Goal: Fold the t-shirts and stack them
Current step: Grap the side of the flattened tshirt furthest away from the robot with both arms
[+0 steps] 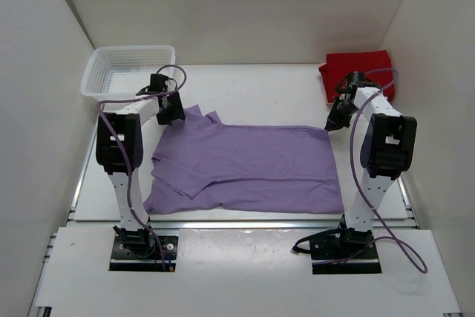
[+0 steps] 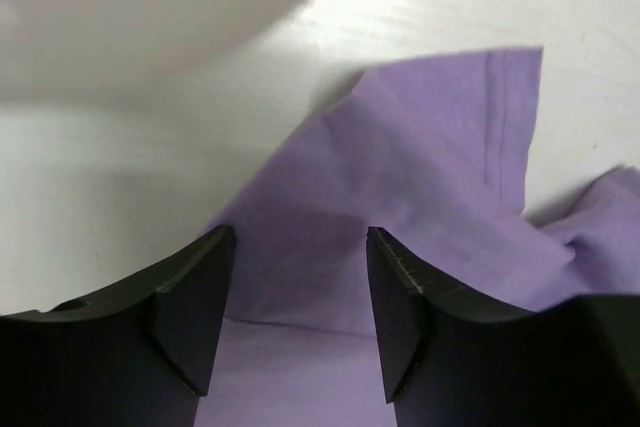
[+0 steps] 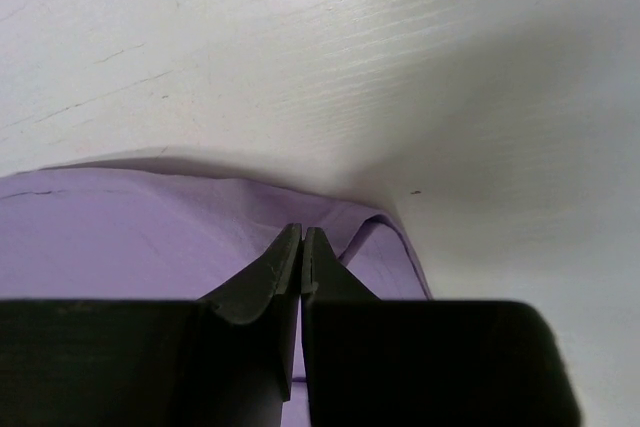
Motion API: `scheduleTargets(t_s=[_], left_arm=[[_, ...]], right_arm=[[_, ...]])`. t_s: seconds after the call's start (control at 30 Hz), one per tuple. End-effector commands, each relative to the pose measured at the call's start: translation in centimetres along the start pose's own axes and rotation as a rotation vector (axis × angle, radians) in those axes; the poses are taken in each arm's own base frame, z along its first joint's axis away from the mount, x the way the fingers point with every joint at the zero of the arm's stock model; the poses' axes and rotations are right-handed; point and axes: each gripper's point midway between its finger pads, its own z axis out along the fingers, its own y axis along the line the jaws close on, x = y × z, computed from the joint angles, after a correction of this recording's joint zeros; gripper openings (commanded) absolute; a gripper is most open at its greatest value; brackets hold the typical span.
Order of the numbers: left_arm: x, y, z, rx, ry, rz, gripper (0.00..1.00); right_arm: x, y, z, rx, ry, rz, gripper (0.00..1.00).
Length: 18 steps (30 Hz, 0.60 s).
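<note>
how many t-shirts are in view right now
2. The purple t-shirt lies spread across the middle of the table; the red t-shirt sits folded at the far right corner. Another could hide beneath either, but none shows.

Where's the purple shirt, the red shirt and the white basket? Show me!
purple shirt point(image 1: 252, 165): top external view, the middle of its body.
red shirt point(image 1: 365, 61): top external view, its far part, behind the right arm.
white basket point(image 1: 111, 88): top external view, its near mesh wall.

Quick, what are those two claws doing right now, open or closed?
Left gripper: open, fingers apart above the purple t-shirt, holding nothing.
Right gripper: closed, apparently pinching the purple t-shirt's far right corner.
</note>
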Motion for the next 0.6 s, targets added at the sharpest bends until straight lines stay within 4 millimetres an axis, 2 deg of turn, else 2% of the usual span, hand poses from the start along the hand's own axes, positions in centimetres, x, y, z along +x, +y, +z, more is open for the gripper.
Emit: scheduleTargets(t_s=[0.0, 0.07, 0.13, 0.17, 0.23, 0.3, 0.33, 0.37, 0.4, 0.57], left_arm=[[-4.3, -0.9, -0.5, 0.006, -0.134, 0.012, 0.67], [-4.9, -1.3, -0.2, 0.016, -0.158, 0.026, 0.68], [-4.6, -1.8, 0.5, 0.014, -0.136, 0.055, 0.66], [-3.8, -1.8, 1.2, 0.007, -0.104, 0.072, 0.61], [-4.4, -1.8, 1.5, -0.017, -0.089, 0.09, 0.56], [-3.2, -1.9, 2.2, -0.046, -0.03, 0.134, 0.6], [-4.0, -2.0, 1.9, -0.057, -0.041, 0.144, 0.64], [-2.9, -1.9, 2.1, -0.077, 0.003, 0.177, 0.65], [-2.6, -2.2, 2.4, -0.094, 0.018, 0.21, 0.66], [-2.2, -2.6, 2.1, -0.12, 0.026, 0.257, 0.63]], right_arm=[[-0.9, 1.4, -1.9, -0.04, -0.065, -0.033, 0.0], [-1.0, 1.6, -1.9, -0.042, -0.066, -0.038, 0.0], [-1.1, 1.7, -1.8, -0.044, -0.07, -0.04, 0.0], [-1.3, 1.8, -1.9, -0.043, -0.075, -0.042, 0.0], [-1.4, 1.6, -1.7, -0.041, -0.069, -0.04, 0.0], [-1.6, 1.5, -1.8, -0.042, -0.069, -0.025, 0.0], [-1.9, 1.4, -2.0, -0.04, -0.08, -0.03, 0.0], [-2.0, 1.6, -1.9, -0.05, -0.08, -0.026, 0.0], [-2.1, 1.6, -1.9, -0.046, -0.08, -0.03, 0.0], [-2.6, 1.8, -1.8, -0.054, -0.084, -0.032, 0.0]])
